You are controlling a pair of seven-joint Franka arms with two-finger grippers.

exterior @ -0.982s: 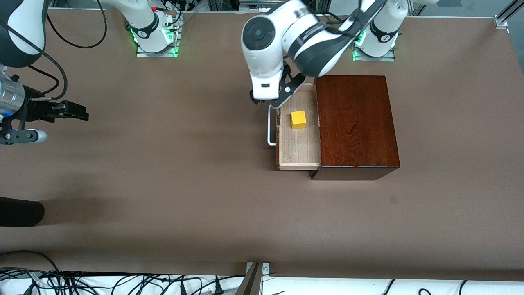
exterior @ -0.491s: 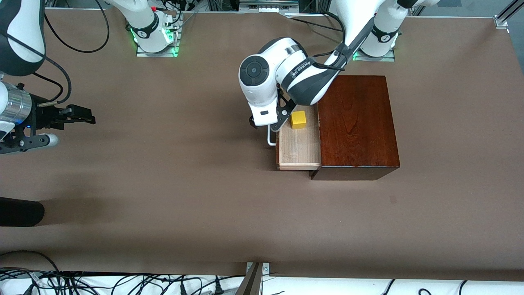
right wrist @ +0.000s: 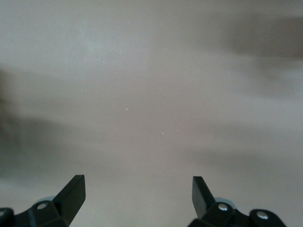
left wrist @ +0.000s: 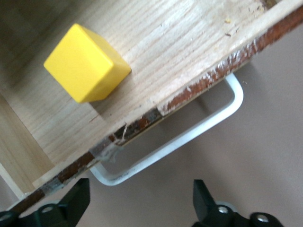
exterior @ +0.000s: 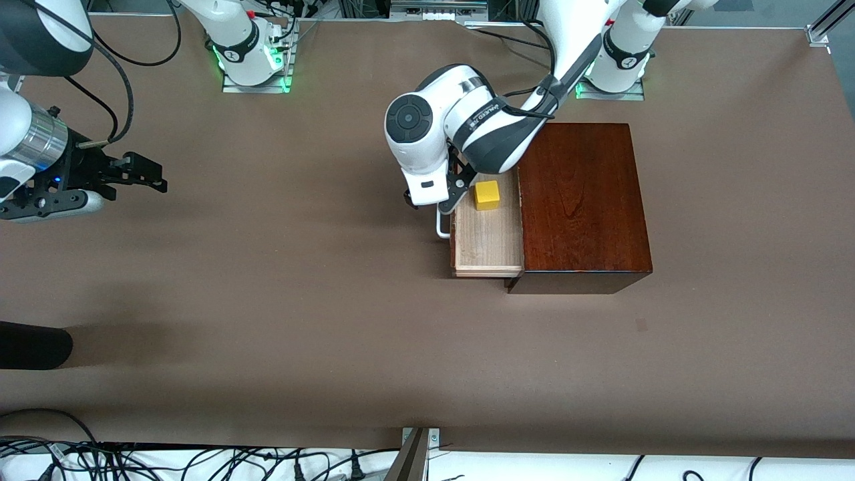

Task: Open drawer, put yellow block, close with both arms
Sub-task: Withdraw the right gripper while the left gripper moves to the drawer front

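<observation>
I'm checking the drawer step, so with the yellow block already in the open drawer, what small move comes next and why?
Probably ease the left end effector down to the white handle of the drawer: its fingers are open and empty, the yellow block lies inside, and only closing remains.

The left gripper (exterior: 446,198) hung low on a bent arm, jaws apart; the right gripper (exterior: 143,175) moved, jaws apart.

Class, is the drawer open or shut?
Open: the drawer sticks out of the box, its tray showing, with the block in it.
</observation>
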